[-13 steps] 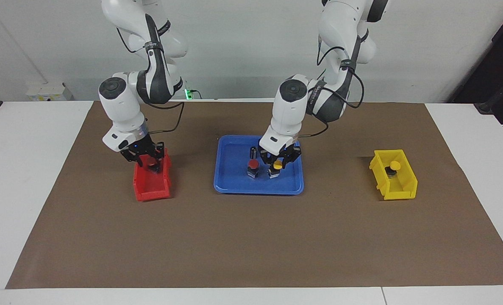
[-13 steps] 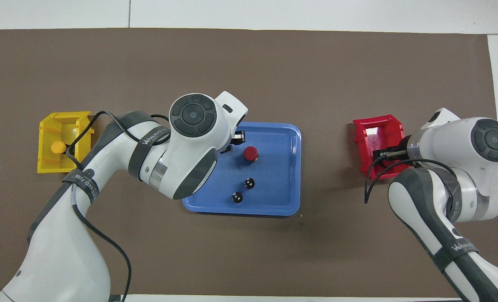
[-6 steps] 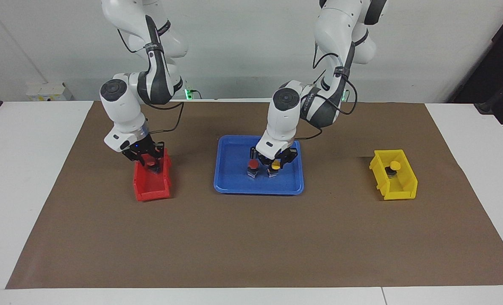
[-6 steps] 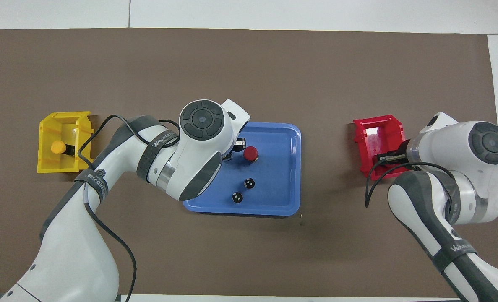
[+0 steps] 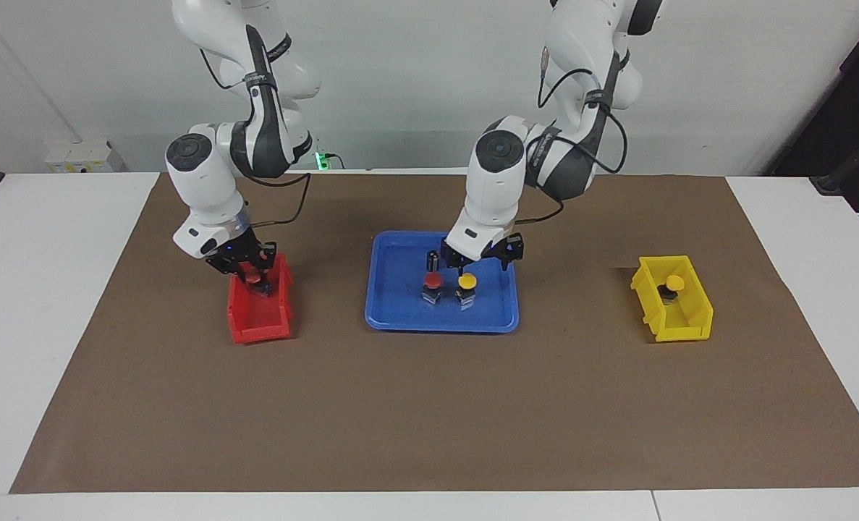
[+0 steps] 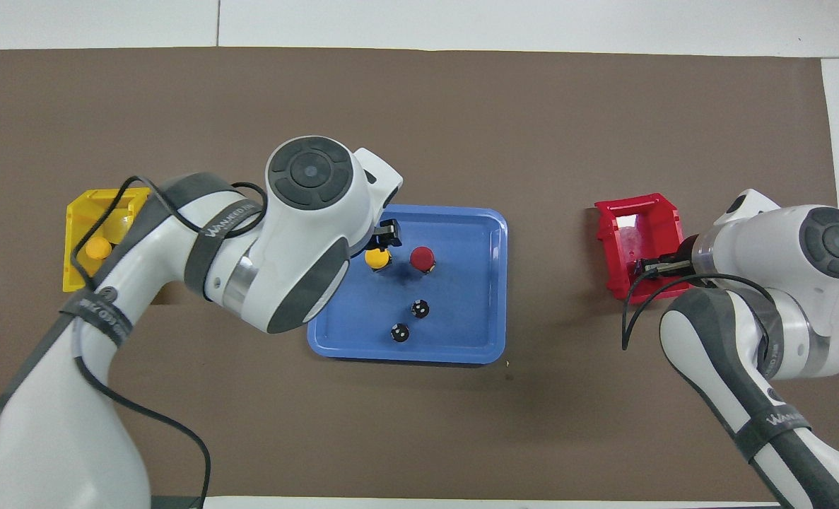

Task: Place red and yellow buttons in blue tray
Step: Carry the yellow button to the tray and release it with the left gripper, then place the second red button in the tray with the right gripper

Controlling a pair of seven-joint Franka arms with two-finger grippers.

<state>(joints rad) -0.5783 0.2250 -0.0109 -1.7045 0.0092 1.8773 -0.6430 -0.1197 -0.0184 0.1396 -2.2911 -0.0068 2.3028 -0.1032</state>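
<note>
1. Since half a second ago the left hand point(image 5: 483, 262) has lifted off the yellow-capped button point(image 5: 466, 282) and now hangs over the blue tray point(image 5: 400, 318). Its fingers are spread wide and hold nothing, and one fingertip is just above the cap.
2. That yellow-capped button stands upright in the tray on a black-and-silver base. It is just beside the red-capped button point(image 5: 433, 284), on the side toward the left arm's end of the counter. The two are close but apart.
3. Both caps are round and smooth and sit on short dark bodies with silver at the foot.
4. Two capless dark cylinders point(image 6: 420, 308) stand in the same tray, nearer the robots than the capped pair.
5. The tray is shallow, with rounded corners and a raised rim. It lies midway along the brown mat point(image 5: 429, 405).
6. The right hand point(image 5: 252, 271) is over the red bin point(image 5: 259, 318), toward the right arm's end. Its fingers are narrowed onto a second red button point(image 5: 255, 278), whose dark base still rests on the bin's floor.
7. A second yellow button point(image 5: 671, 284) lies in the yellow bin point(image 5: 679, 325), toward the left arm's end and well apart from the tray.
</note>
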